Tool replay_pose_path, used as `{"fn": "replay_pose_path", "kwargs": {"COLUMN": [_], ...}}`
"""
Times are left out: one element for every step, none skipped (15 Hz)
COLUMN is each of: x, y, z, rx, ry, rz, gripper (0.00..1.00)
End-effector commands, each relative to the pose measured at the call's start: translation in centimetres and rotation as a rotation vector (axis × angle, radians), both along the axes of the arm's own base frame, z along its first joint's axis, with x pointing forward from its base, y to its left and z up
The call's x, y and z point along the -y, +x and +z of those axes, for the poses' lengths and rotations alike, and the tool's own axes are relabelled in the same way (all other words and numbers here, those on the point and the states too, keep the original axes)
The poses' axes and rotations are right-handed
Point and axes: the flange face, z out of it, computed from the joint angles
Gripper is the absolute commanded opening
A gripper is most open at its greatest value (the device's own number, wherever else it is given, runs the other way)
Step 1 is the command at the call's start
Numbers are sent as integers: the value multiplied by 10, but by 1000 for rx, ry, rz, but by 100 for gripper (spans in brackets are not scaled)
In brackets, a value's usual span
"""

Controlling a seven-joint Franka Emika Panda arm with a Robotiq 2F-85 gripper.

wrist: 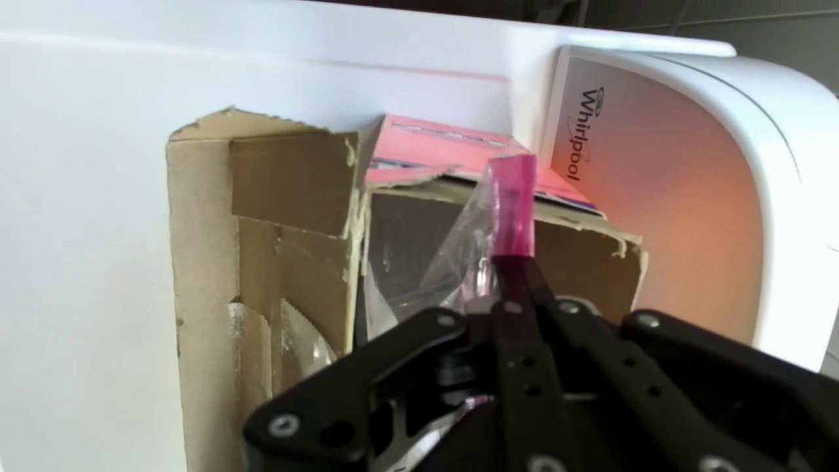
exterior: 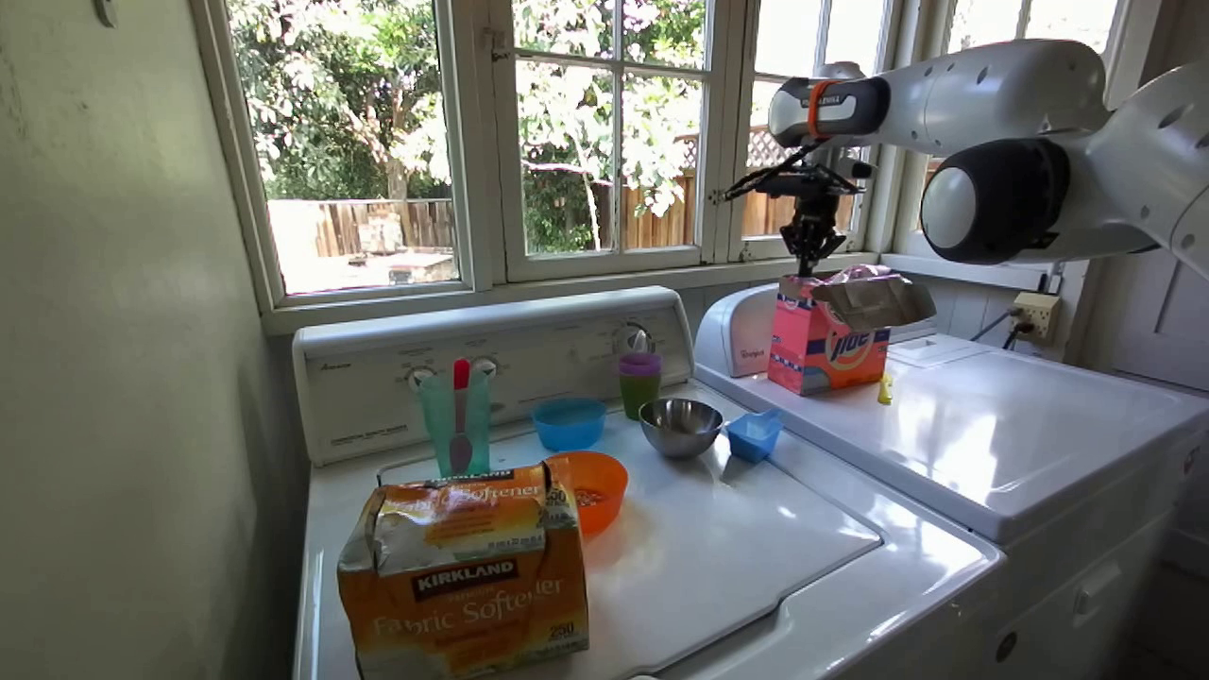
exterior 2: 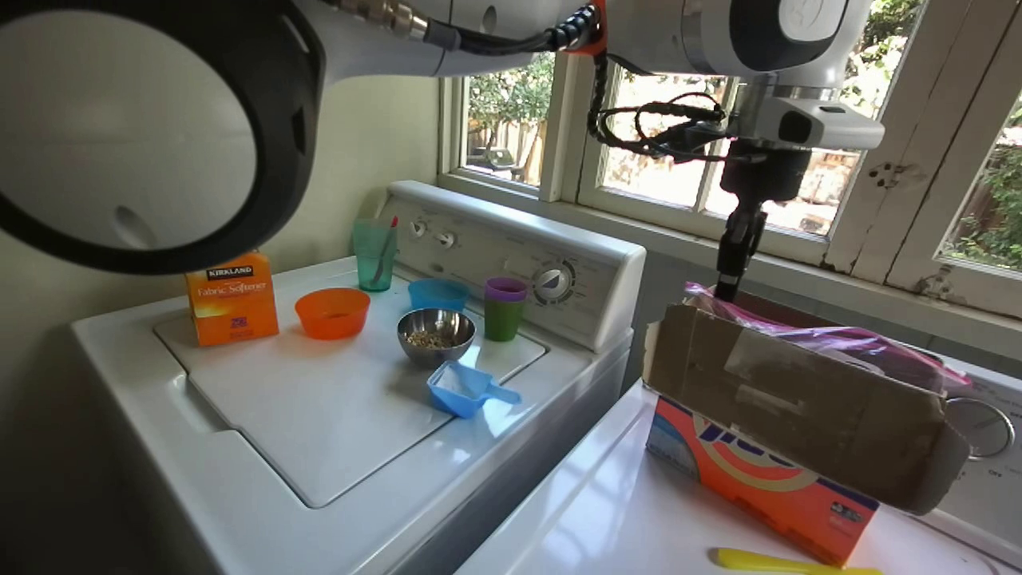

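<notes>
Pink-banded clear plastic bag point(wrist: 514, 203), probably the zip-top sort, sits in the torn-open mouth of a Tide box point(exterior: 841, 364), its edge poking above the cardboard. Over one end of the box, the gripper point(exterior 2: 726, 286) points downward, fingers together and pinched on that pink band. Such film is likely light, limp and rather slippery, apt to crease and trail; what it contains, and so its full weight, I cannot tell. The band looks like the stiffest part and the best place to hold, since bare film could slide or tear. A cardboard flap point(exterior 2: 790, 383) hangs outward over the front, its ragged edges a possible snag. Beneath is a white Whirlpool appliance point(wrist: 85, 275), with a yellow utensil point(exterior 2: 766, 561) lying just in front of the box. Farther out, a blue scoop point(exterior 2: 473, 401) rests beside a steel bowl point(exterior: 680, 440) on the neighbouring washer point(exterior 2: 303, 415).
</notes>
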Motion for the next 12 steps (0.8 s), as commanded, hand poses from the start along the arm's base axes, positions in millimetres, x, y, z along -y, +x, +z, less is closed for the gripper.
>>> {"fn": "replay_pose_path", "kwargs": {"x": [-5, -5, -6, -7, -8, -9, -9, -9, -10, -9, -9, -8], "y": [-8, -9, -9, -10, -12, -16, -19, -22, -24, -24, -20, -17], "z": [6, 8, 11, 13, 15, 15, 14, 13, 12, 11, 15, 19], "rx": [-47, -45, -43, -43, -61, -89, -119, -138, -157, -153, -106, -69], "ry": [33, 35, 35, 35, 38, 27, 20, 26, 35, 45, 59, 59], "rz": [8, 5, 10, 13, 8, 0, -11, -10, -7, -4, 13, 15], "gripper": [0, 0, 0, 0, 0, 0, 0, 0, 0, 0, 0, 0]}}
